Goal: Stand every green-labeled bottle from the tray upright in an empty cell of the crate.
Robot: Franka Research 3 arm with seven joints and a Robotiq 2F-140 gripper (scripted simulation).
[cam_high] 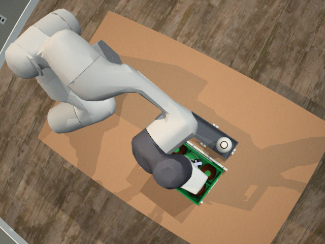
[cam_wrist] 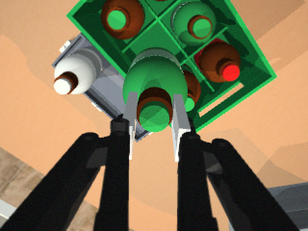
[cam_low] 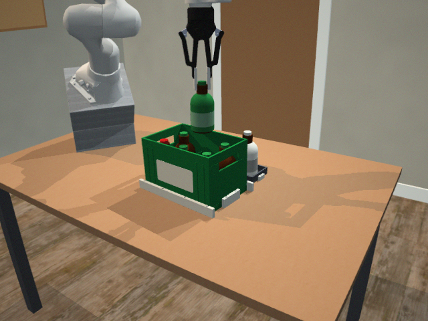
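Note:
My gripper (cam_low: 201,85) (cam_wrist: 154,106) is shut on the neck of a green-labeled bottle (cam_high: 191,156) (cam_low: 202,103) (cam_wrist: 154,79). The bottle hangs upright above the crate (cam_high: 197,203) (cam_low: 200,172) (cam_wrist: 255,55), over its tray-side row. In the crate stand another green-labeled bottle (cam_wrist: 192,19), a red-capped brown bottle (cam_wrist: 214,58) and several green-capped brown bottles, one of them (cam_high: 212,170) (cam_wrist: 130,14) near the tray side. A white bottle (cam_high: 223,151) (cam_low: 252,152) (cam_wrist: 79,69) stands upright on the dark tray (cam_high: 207,131) (cam_wrist: 106,91). The arm hides part of the crate in the top view.
White stop strips (cam_high: 207,156) (cam_low: 176,196) stand beside the crate, one between it and the tray. Small white blocks (cam_high: 215,125) (cam_low: 261,177) edge the tray. The crate's walls and dividers (cam_wrist: 170,36) surround narrow cells.

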